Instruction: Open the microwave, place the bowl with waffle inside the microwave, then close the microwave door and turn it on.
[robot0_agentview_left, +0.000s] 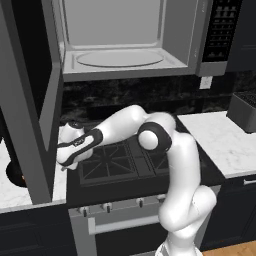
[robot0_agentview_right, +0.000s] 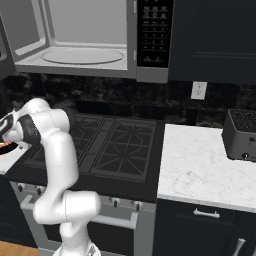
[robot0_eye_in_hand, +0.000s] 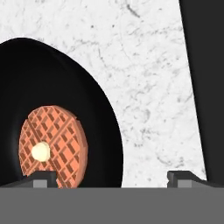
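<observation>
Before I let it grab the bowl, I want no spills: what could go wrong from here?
1. In the hand view one of the fingers sits over the bowl with waffle and the other over bare marble counter, straddling the rim; closing off-centre could tip the bowl.
2. The microwave door hangs open right above the bowl's spot, so a straight lift may strike it.
3. The microwave sits high above the stove; a long tilted carry could slide the waffle out.

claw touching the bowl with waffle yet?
Cannot tell. In the hand view the claw is open, one fingertip over the bowl with waffle and the other over the marble counter, but height above the bowl isn't readable.
</observation>
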